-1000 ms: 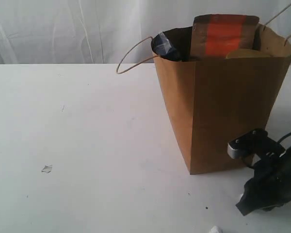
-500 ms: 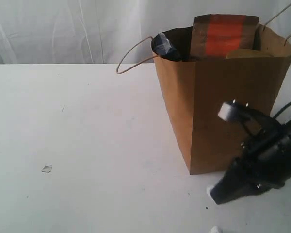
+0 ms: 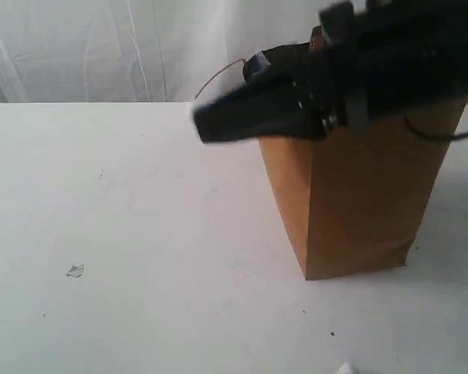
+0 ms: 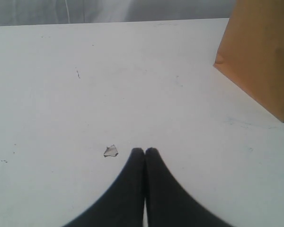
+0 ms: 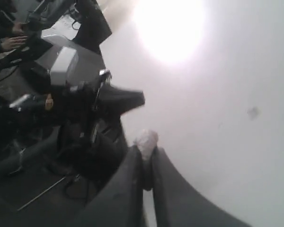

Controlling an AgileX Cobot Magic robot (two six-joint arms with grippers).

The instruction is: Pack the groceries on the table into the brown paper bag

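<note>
Bag check: brown paper bag (image 3: 359,195) stands upright on the white bench (image 3: 140,195), right of centre in the exterior view. One twisted handle loop (image 3: 216,79) hangs off its left rim, and a blue-ended packet (image 3: 259,67) pokes up at the mouth. Right arm (image 3: 390,62), motion-blurred, crosses in front of the bag's top and hides the rest of the contents. Right end effector (image 5: 146,152) is up off the bench, fingers pinched together on a small white scrap (image 5: 146,138). Left end effector (image 4: 144,151) is well above the bench, tips fully closed, gripping nothing. A pale crumb (image 4: 110,151) lies on the bench well below those tips, not touching. Another white crumb (image 3: 345,368) sits on the bench in front of the bag, at the bottom edge of the exterior view.
</note>
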